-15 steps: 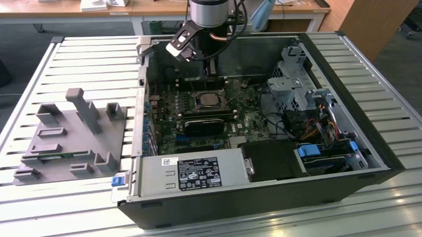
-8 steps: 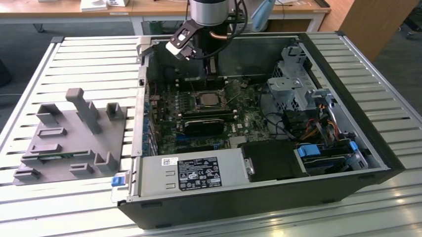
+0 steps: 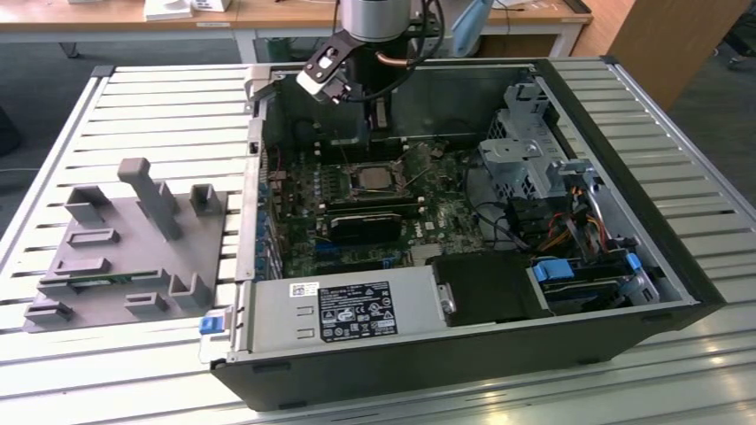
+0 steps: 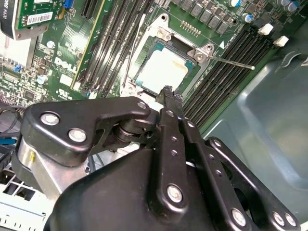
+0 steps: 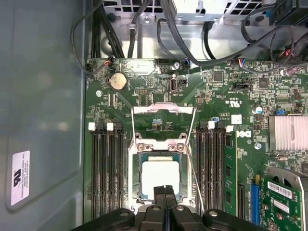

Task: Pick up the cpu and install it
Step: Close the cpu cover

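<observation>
Over the far side of the open computer case [image 3: 614, 266], the claw [image 5: 165, 191] is hanging with its two fingers pressed flat against each other and gripping nothing. In both wrist views its tips are sitting over one edge of the cpu [image 5: 160, 175], though whether they are touching it I cannot tell. The cpu is lying silver side up inside the socket [image 5: 136, 159], its pale rim showing evenly all round, so it is looking seated rather than carried. To my eye the step in hand is the settling of the cpu into its bed, and doing that well is mostly a matter of gentleness. The claw should be moving straight up and down over the cpu, never sliding sideways across it, since any push could be tipping a corner onto the contacts beneath. The hinged plate [image 5: 163, 109] is standing swung back beyond the socket, and the thin lever [image 4: 231, 62] is sticking out to one side over the memory slots [image 5: 103, 168]. Both are lying close enough for the wide black linkage behind the fingers to catch. Around all this the green board [image 5: 216, 96] is crowded with small components. Outside the case, a grey holder [image 3: 130, 239] is resting on the slatted desk [image 3: 142, 106].
</observation>
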Robot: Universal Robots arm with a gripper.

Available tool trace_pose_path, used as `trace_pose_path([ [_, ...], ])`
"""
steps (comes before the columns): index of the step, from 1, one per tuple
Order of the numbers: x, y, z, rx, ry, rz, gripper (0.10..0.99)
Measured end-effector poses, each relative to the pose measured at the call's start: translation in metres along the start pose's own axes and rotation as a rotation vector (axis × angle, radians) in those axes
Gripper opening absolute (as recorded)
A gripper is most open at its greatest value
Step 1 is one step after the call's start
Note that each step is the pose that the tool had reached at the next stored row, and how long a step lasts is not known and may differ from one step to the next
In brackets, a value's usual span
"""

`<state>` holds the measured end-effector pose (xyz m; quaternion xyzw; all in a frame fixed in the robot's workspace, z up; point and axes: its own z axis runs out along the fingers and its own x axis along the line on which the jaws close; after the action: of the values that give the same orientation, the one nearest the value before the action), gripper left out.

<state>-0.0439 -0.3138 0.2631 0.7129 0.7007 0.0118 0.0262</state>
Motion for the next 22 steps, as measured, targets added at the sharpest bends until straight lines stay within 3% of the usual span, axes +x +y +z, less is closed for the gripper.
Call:
trace_pose_path([
  [9, -0.0004, 0.0003, -0.0046, 0.000, 0.0003, 0.002, 0.106],
  [16, -0.0103, 0.0016, -0.0043, 0.001, 0.0016, 0.006, 0.106],
  [20, -0.0103, 0.0089, -0.0039, 0.002, 0.0122, 0.006, 0.106],
  [22, -0.0102, 0.0110, -0.0038, 0.003, 0.0249, 0.007, 0.106],
])
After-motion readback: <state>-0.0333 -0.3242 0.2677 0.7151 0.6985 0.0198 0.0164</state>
